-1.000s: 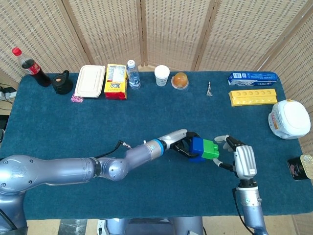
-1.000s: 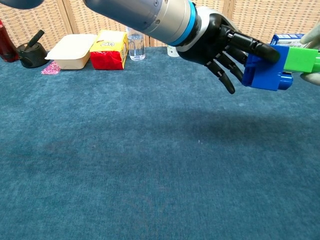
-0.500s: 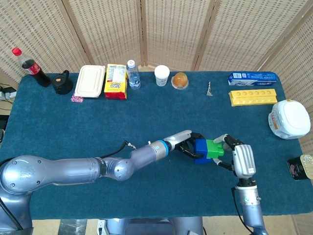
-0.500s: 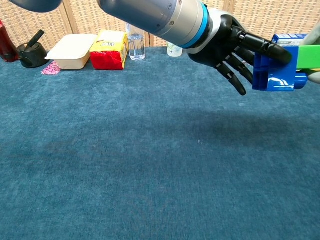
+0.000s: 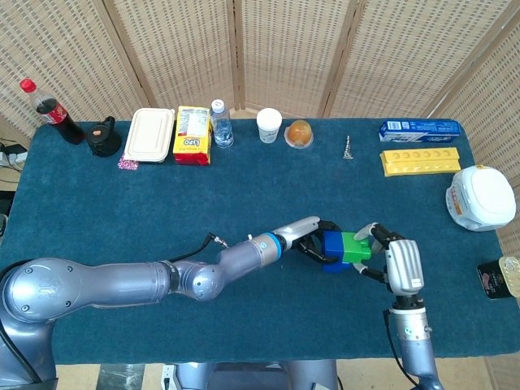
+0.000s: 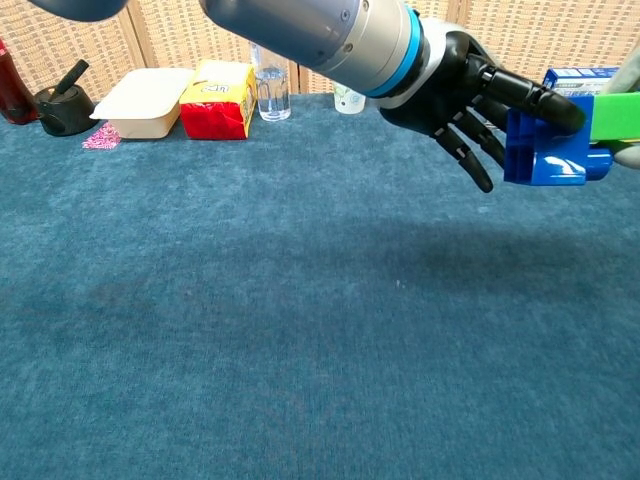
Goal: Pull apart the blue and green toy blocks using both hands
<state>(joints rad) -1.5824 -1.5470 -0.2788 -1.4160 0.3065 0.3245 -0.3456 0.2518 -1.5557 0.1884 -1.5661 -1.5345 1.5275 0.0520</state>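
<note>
Front-centre of the table: the chunky blue plastic toy block (image 5: 333, 249) and the green plastic toy block (image 5: 354, 248) are joined side by side, held up off the dark blue felt tabletop (image 5: 122, 211) between the two hands.
Long axis: the pair runs left-right, blue end toward the left hand (image 5: 312, 242), green end toward the right hand (image 5: 392, 253). So the pull looks like straight outward along that line, each hand going its own way.
Left hand fingers: dark fingers (image 6: 470, 140) curl around the blue block, one lying over its top edge, the rest fanned out below. Looks like a real hold, not just a touch.
Right hand fingers: pale fingertips (image 5: 367, 238) close in on the green block's far end; chest view only catches the edge of it, so I can't tell how firm that hold is.
Who's nearer: pretty much even, each hand already on its own half.
Joint: no gap visible between blue and green, so I'd say nothing's separated yet.
Containers at the back: white lidded lunch box (image 5: 150, 135), shut, contents hidden. White paper cup (image 5: 269, 125), can't see inside. Clear little tub (image 5: 299, 134) with something orange in it. Yellow plastic tray with round dimples (image 5: 421, 160), the dimples look empty. White round lidded container (image 5: 480, 197) at the right edge, closed.
</note>
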